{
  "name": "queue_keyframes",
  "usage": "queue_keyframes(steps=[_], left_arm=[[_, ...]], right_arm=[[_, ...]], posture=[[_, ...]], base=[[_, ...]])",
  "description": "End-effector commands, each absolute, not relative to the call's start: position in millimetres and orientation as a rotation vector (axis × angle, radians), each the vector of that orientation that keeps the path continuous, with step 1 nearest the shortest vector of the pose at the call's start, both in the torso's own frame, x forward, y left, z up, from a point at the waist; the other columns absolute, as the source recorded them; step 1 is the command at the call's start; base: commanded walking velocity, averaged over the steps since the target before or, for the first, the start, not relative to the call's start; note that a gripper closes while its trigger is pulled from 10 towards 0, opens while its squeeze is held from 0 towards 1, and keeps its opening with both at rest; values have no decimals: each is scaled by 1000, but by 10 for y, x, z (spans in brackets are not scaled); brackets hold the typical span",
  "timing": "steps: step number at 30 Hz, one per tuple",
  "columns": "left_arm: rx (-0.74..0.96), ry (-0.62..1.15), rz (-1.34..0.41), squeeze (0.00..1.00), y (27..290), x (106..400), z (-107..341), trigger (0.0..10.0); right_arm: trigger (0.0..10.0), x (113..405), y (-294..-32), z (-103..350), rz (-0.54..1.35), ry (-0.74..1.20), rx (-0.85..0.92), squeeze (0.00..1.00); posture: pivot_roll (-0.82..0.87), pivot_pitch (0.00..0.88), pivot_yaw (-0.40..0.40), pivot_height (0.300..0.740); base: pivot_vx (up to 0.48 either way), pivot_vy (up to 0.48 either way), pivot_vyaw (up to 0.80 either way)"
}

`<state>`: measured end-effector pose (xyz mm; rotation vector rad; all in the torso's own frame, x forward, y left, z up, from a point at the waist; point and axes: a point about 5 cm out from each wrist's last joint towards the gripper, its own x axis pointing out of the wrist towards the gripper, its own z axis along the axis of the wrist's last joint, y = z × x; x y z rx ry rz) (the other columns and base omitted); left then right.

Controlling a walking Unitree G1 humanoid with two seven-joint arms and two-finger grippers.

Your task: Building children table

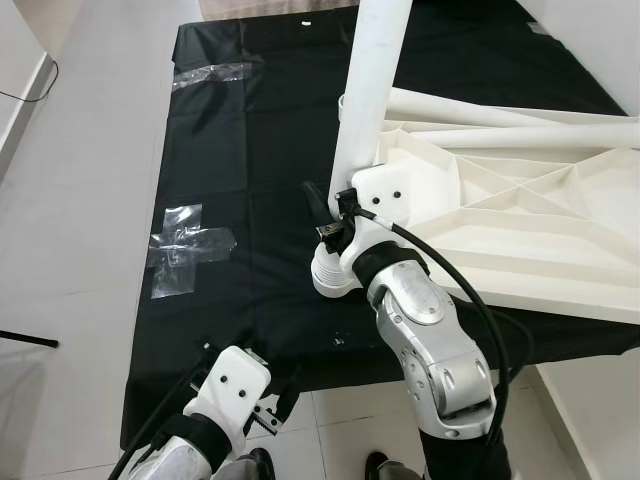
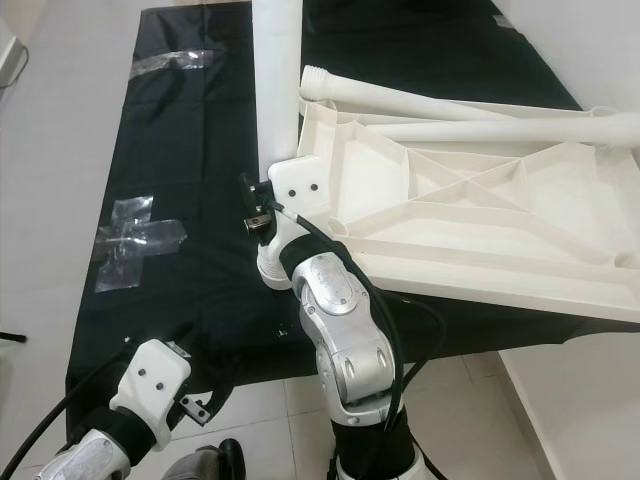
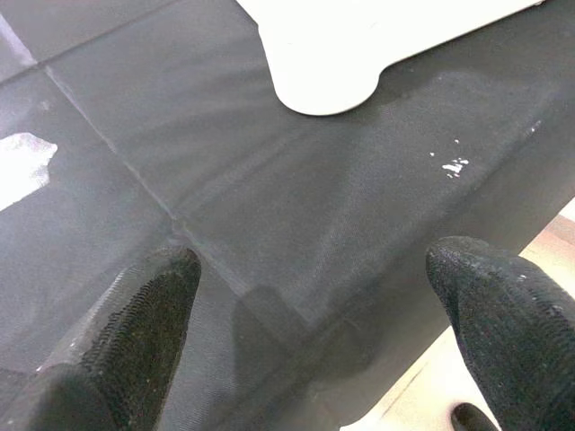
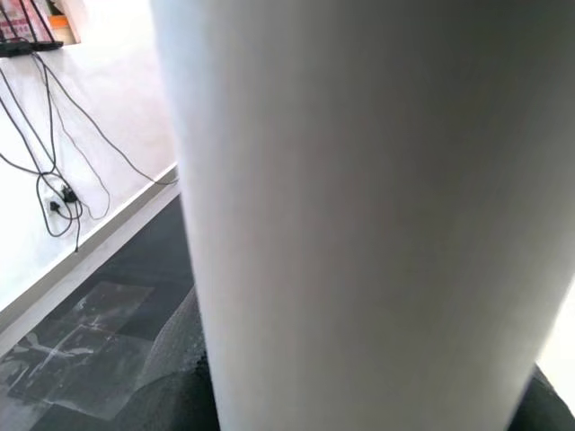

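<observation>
A black cloth (image 1: 250,160) lies spread over a table (image 1: 70,200), and the white plastic parts of the children's table rest on it. The tabletop (image 1: 530,250) lies upside down at the cloth's right side, its ribbed underside facing up, and its near right edge reaches past the cloth's edge. One white leg (image 1: 372,90) is held upright at the tabletop's near left corner, with its threaded foot (image 1: 330,278) down above the cloth. Two more legs (image 2: 440,105) lie flat across the far part of the tabletop, one just beside the other.

The right gripper (image 1: 335,215) is at the lower part of the upright leg, and its fingers are clamped around it; in the right wrist view the leg (image 4: 368,206) stands right in front of the camera, with a dark finger (image 4: 180,386) showing at its base. Beyond it in that view are a white wall and some black cables (image 4: 54,171) near the skirting.

The left gripper (image 1: 275,395) hovers low over the near edge of the cloth, well apart from the tabletop. Its fingers (image 3: 135,314) are spread with nothing between them, and the left wrist view looks across the cloth to a rounded white corner (image 3: 323,72) of the tabletop.

Patches of clear tape (image 1: 185,245) are stuck on the cloth's left part, one crossed patch near the left edge and another strip (image 1: 210,75) towards the far left corner.
</observation>
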<state>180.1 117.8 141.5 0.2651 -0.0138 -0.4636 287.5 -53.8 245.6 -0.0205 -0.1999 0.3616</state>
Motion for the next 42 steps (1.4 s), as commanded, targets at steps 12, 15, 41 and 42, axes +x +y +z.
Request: queue_keyframes(steps=[12,15,41,42], left_arm=[[263,16,-463,0,1215,1857,1332,10000],[264,14,-461,0,1219,1860,1332,10000],[264,10,-454,0,1212,1874,1301,10000],[264,14,-458,0,1207,1880,1297,10000]], right_arm=[[10000,2919,-531,2577,373,-233,-12,0],[10000,2910,-524,2613,384,-250,-6,0],[10000,2979,-459,2676,597,-321,-19,0],[10000,2999,-531,2785,596,-361,33,0]], posture=[[28,247,38,740],[28,247,38,740],[25,239,21,740],[22,236,22,740]], base=[[0,0,0],[0,0,0],[0,0,0],[0,0,0]])
